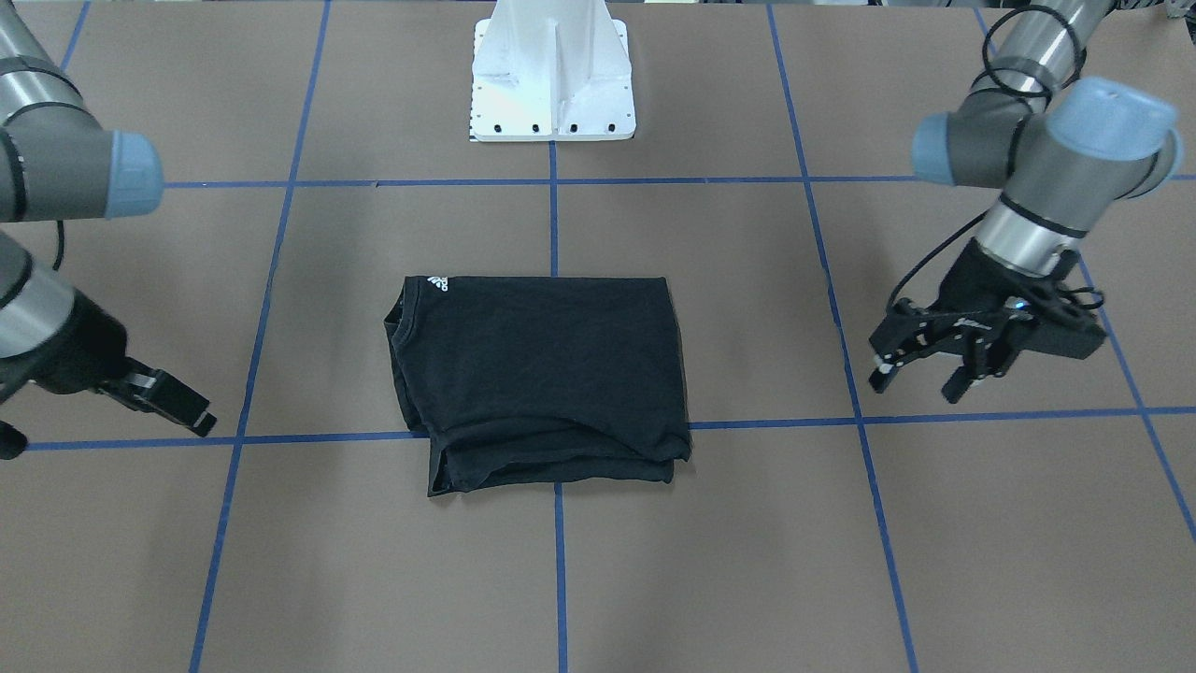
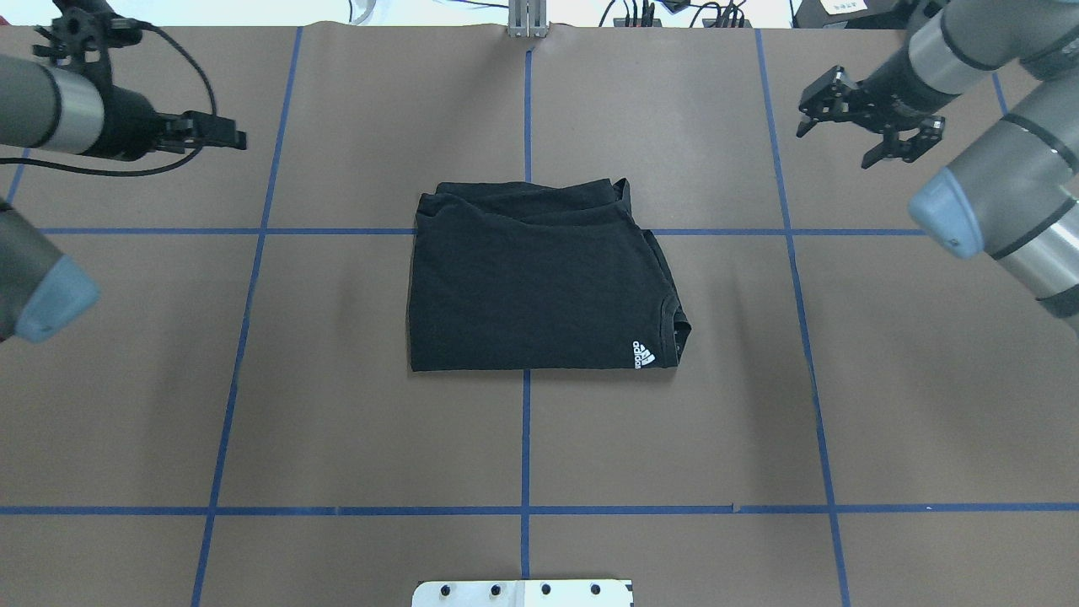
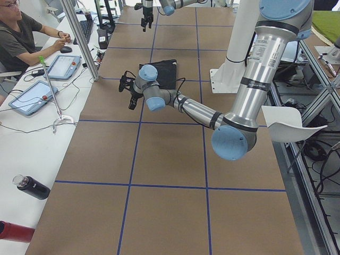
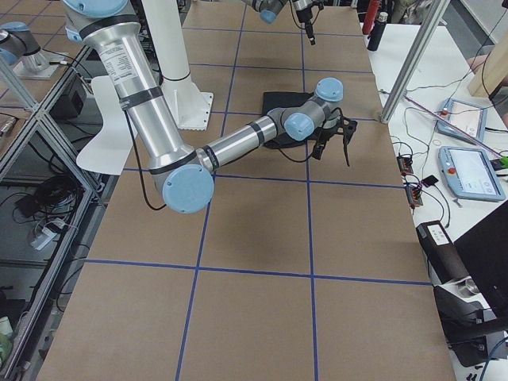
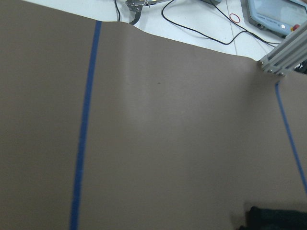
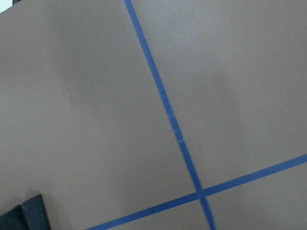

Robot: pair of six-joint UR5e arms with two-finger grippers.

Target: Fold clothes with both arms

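In the front-facing view, the black short-sleeved T-shirt (image 1: 537, 379) is seen folded into a compact rectangle at the middle of the brown paper-covered tabletop (image 1: 710, 561), its small white collar mark (image 1: 438, 283) turned up at one corner; such a neat layered stack suggests the folding is judged essentially done. The left gripper (image 1: 920, 369) hangs well apart from the cloth with its fingers spread wide and holding nothing, while the right gripper (image 1: 177, 402) is kept clear on the other side, its fingers also spread wide and empty. In the overhead view, both the left gripper (image 2: 221, 135) and the right gripper (image 2: 843, 139) are held beyond the shirt's far corners, presumably so that the stack is not disturbed. In the side views the arms are seen raised off the shirt. In each wrist view mostly bare tabletop and blue tape lines are shown, with a dark scrap at the frame edge.
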